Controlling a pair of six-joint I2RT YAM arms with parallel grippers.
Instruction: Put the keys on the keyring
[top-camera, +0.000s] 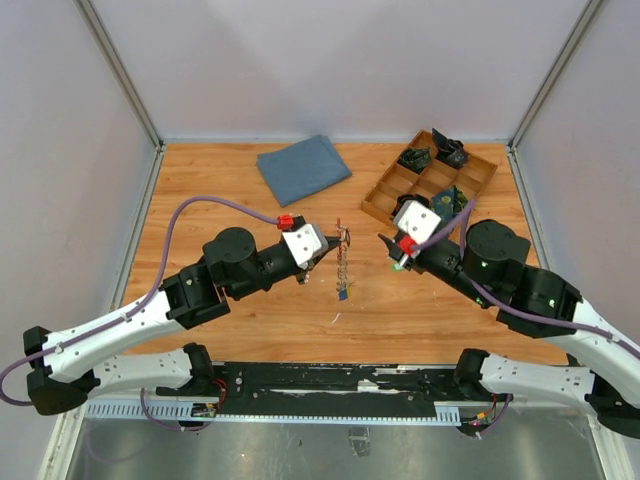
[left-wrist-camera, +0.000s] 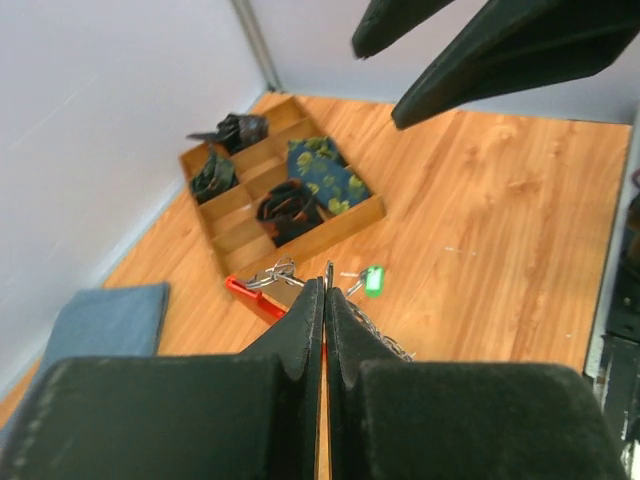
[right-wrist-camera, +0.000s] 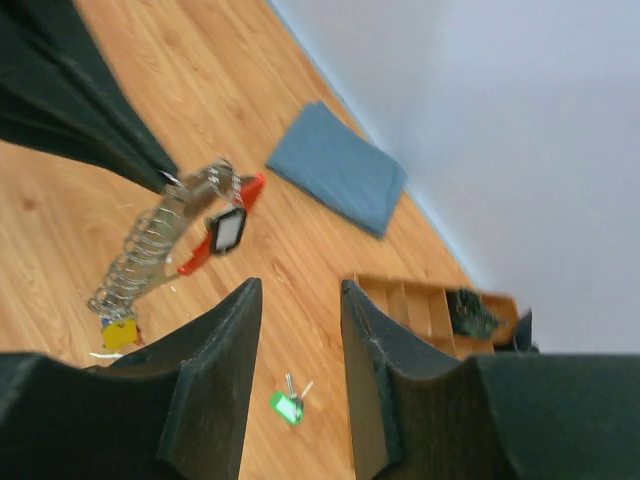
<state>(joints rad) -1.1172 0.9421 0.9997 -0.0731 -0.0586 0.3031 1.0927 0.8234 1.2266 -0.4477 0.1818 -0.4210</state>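
My left gripper is shut on the keyring, a red curved loop held above the table, and a thin metal piece shows between the tips. From the loop hang silver keys, a white-and-black tag and a wire coil with a yellow end. My right gripper stands open just right of the bunch, with nothing between its fingers. Two small keys on a green tag lie on the table below it.
A wooden compartment tray with dark folded items stands at the back right, close behind the right gripper. A folded blue cloth lies at the back centre. Grey walls enclose the table on three sides.
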